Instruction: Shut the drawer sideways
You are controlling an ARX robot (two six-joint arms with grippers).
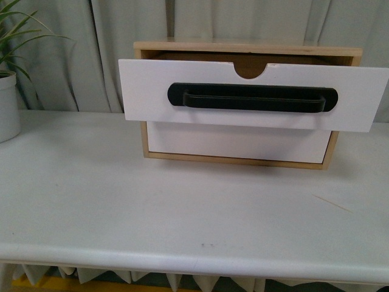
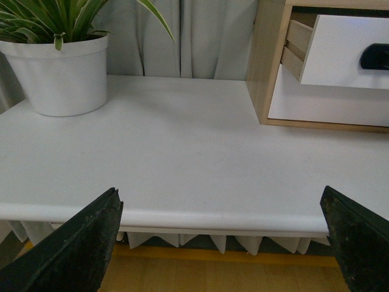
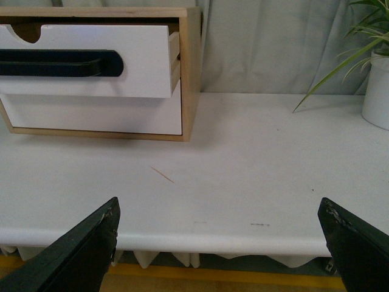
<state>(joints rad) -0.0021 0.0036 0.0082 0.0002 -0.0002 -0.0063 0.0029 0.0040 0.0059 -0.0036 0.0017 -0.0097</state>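
The drawer [image 1: 146, 91] stands pulled out of the upper slot of a light-wood box [image 1: 243, 47] at the back of the white desk [image 1: 152, 201], its white front with the black handle [image 1: 252, 98] jutting forward over the plain lower front [image 1: 237, 143]. The left pincer [image 2: 219, 201] is released, its jaws spread wide and grasping nothing, near the desk's front edge and well apart from the drawer. The right pincer [image 3: 219, 207] is likewise spread and empty at the front edge, and a white pot [image 1: 7, 106] with a plant sits at the desk's far left.
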